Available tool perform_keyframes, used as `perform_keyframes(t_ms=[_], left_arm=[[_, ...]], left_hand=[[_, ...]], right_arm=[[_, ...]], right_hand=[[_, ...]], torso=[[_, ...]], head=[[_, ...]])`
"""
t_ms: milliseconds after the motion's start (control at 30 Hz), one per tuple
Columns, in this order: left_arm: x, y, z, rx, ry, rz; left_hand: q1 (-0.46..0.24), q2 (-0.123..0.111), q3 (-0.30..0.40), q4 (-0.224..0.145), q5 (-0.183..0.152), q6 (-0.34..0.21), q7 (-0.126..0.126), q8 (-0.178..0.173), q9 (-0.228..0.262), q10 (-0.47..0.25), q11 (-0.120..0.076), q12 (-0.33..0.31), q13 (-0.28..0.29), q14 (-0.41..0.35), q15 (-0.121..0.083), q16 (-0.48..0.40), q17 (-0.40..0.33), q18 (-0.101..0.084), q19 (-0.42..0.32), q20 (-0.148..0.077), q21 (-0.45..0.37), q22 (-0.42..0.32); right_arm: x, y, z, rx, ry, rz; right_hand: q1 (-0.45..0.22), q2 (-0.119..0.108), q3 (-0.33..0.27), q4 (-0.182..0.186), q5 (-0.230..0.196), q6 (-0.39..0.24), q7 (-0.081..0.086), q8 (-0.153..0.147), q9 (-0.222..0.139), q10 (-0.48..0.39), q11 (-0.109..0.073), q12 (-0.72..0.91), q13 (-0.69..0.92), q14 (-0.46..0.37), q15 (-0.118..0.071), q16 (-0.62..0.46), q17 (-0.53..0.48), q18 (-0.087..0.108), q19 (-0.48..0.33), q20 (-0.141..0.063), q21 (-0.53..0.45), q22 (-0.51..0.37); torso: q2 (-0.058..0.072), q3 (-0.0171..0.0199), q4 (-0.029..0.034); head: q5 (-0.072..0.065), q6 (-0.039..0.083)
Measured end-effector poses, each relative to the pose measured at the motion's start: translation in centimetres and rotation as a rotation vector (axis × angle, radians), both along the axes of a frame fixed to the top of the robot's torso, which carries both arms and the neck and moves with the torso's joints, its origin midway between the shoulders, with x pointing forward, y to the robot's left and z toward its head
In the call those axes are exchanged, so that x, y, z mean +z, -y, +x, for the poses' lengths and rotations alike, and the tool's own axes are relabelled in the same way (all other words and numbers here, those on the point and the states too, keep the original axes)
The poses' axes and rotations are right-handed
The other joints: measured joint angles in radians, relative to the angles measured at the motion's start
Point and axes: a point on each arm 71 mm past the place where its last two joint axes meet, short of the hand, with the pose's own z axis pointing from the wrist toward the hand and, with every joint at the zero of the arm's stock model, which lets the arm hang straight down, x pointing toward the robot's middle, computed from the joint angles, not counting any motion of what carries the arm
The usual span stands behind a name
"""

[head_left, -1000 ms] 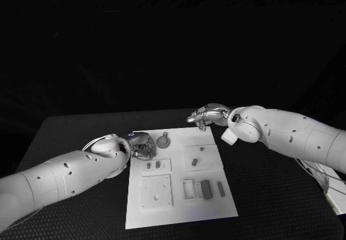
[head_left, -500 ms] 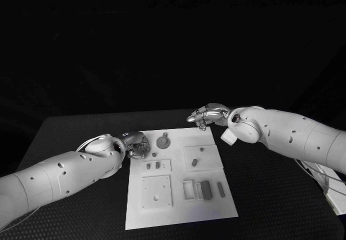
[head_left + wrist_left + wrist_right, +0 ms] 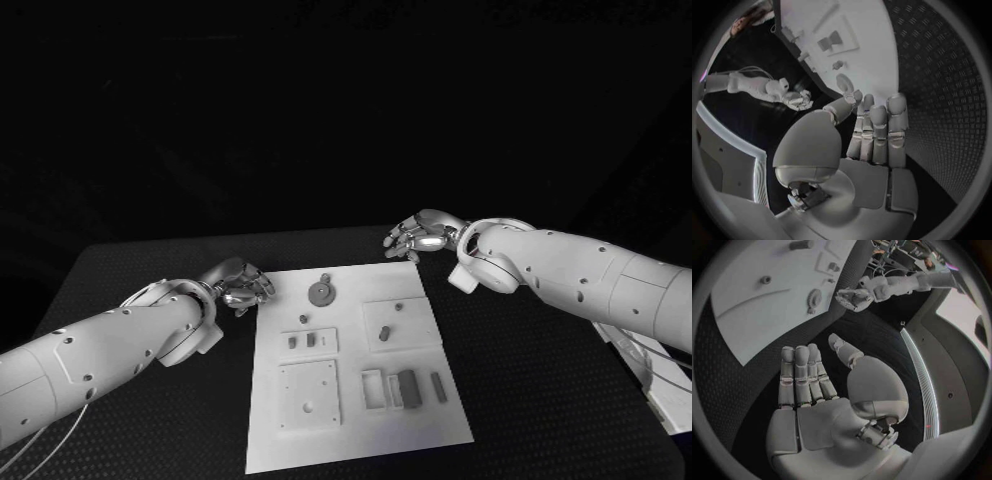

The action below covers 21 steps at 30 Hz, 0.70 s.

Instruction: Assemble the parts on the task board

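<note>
Table [image 3: 159, 260]: black, textured, carrying the task board in its middle with both arms flanking it.
Task board [image 3: 353, 440]: white plate lying flat between the arms; its recesses and raised panels appear made to receive the parts.
Left hand [image 3: 238, 284]: just off the board's left edge near the far corner, fingers straight and side by side, palm bare, holding nothing; in the left wrist view [image 3: 870, 135] the fingertips point toward the board. Judged to be still drawing back from the work.
Right hand [image 3: 421, 236]: at the board's far right corner, fingers extended and loosely apart, nothing in it; the right wrist view [image 3: 807, 377] shows a bare palm.
Gear [image 3: 323, 293]: round toothed part lying on the board's far end, near the left hand.
Rectangular parts [image 3: 410, 388]: dark slim pieces by a frame on the near right of the board, apparently awaiting seating.
Peg [image 3: 388, 331]: small, on the right middle panel.
</note>
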Motion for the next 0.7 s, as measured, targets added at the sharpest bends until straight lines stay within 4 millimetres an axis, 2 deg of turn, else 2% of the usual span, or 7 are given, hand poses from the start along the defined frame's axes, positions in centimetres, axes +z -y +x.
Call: perform_keyframes(t_ms=[133, 200, 267, 333, 433, 467, 700], left_arm=[[0.9, -0.4, -0.2, 0.009, -0.013, -0.123], [1.4, -0.4, -0.3, 0.011, -0.017, -0.170], [1.8, -0.5, -0.4, 0.016, -0.025, -0.225], [2.2, -0.7, -0.5, 0.025, -0.039, -0.285], [2.5, -1.1, -0.8, 0.043, -0.058, -0.364], [2.5, -1.1, -0.9, 0.047, -0.063, -0.386], [2.8, -0.8, -1.2, 0.054, -0.076, -0.494]], left_hand=[[-0.032, -0.003, -0.015, -0.002, 0.000, -0.013, 0.008, 0.000, 0.000, -0.034, 0.027, -0.011, -0.013, -0.079, 0.022, -0.092, -0.041, 0.000, -0.090, 0.020, -0.084, -0.044], [-0.040, -0.002, -0.020, -0.004, 0.000, -0.022, 0.007, 0.000, 0.000, -0.051, 0.037, -0.022, -0.020, -0.109, 0.034, -0.138, -0.061, 0.000, -0.126, 0.031, -0.125, -0.068], [-0.055, -0.002, -0.021, -0.004, 0.000, -0.030, 0.005, -0.004, 0.000, -0.074, 0.060, -0.041, -0.033, -0.179, 0.062, -0.231, -0.101, 0.003, -0.205, 0.056, -0.207, -0.120], [-0.070, -0.003, -0.022, -0.005, 0.004, -0.041, 0.007, -0.006, 0.000, -0.098, 0.074, -0.060, -0.047, -0.248, 0.103, -0.330, -0.143, 0.021, -0.282, 0.090, -0.292, -0.178], [-0.085, -0.002, -0.036, -0.020, 0.004, -0.051, 0.008, -0.006, 0.002, -0.118, 0.079, -0.081, -0.067, -0.297, 0.150, -0.443, -0.186, 0.042, -0.340, 0.137, -0.381, -0.252], [-0.089, -0.006, -0.044, -0.027, 0.004, -0.057, 0.006, -0.006, 0.003, -0.121, 0.079, -0.088, -0.075, -0.313, 0.163, -0.478, -0.198, 0.043, -0.354, 0.151, -0.406, -0.273], [-0.097, -0.003, -0.083, -0.050, 0.004, -0.083, 0.008, -0.012, -0.002, -0.158, 0.081, -0.103, -0.128, -0.343, 0.194, -0.617, -0.239, 0.033, -0.399, 0.186, -0.499, -0.360]], right_arm=[[0.1, 0.6, -0.5, 0.020, 0.054, -0.090], [0.0, 0.8, -0.8, 0.031, 0.075, -0.127], [-0.1, 0.9, -1.2, 0.047, 0.098, -0.174], [-0.2, 0.9, -1.6, 0.069, 0.126, -0.228], [-0.4, 0.7, -2.3, 0.106, 0.168, -0.304], [-0.5, 0.7, -2.6, 0.116, 0.177, -0.325], [-1.5, 0.3, -4.1, 0.184, 0.219, -0.455]], right_hand=[[0.017, -0.005, 0.000, 0.000, 0.000, 0.005, 0.004, -0.001, -0.009, -0.002, 0.017, -0.196, -0.128, 0.037, 0.016, -0.011, -0.021, 0.000, 0.023, -0.007, -0.002, -0.006], [0.027, -0.004, 0.000, 0.000, 0.000, -0.015, -0.005, -0.009, -0.015, -0.002, 0.027, -0.253, -0.164, 0.048, 0.023, -0.012, -0.026, 0.000, 0.036, -0.012, -0.002, -0.006], [0.030, -0.007, 0.000, 0.000, 0.000, -0.023, -0.008, -0.011, -0.022, 0.014, 0.038, -0.333, -0.215, 0.069, 0.028, -0.012, -0.028, 0.000, 0.053, -0.019, 0.006, -0.006], [0.035, -0.012, 0.000, 0.000, 0.000, -0.010, -0.008, -0.006, -0.028, 0.050, 0.037, -0.404, -0.261, 0.087, 0.030, -0.012, -0.035, -0.001, 0.069, -0.025, 0.009, -0.006], [0.036, -0.013, 0.000, 0.000, 0.000, -0.007, -0.006, -0.005, -0.041, 0.091, 0.037, -0.480, -0.309, 0.109, 0.027, -0.016, -0.047, -0.003, 0.089, -0.032, 0.012, -0.008], [0.036, -0.013, 0.000, 0.000, 0.000, -0.008, -0.010, -0.005, -0.047, 0.113, 0.035, -0.502, -0.323, 0.125, 0.024, -0.024, -0.054, -0.014, 0.104, -0.037, 0.012, -0.013], [0.036, -0.013, 0.000, 0.000, 0.000, 0.020, -0.014, 0.009, -0.061, 0.189, 0.013, -0.575, -0.364, 0.177, 0.008, -0.047, -0.070, -0.019, 0.139, -0.055, 0.003, -0.022]], torso=[[-0.001, 0.0000, 0.0011], [-0.001, 0.0000, 0.0017], [-0.001, 0.0001, 0.0028], [-0.001, 0.0002, 0.0031], [-0.002, -0.0001, 0.0034], [-0.002, -0.0001, 0.0034], [-0.001, -0.0019, 0.0025]], head=[[-0.004, 0.007], [-0.005, 0.009], [-0.005, 0.014], [-0.001, 0.017], [0.007, 0.027], [0.010, 0.030], [0.021, 0.032]])
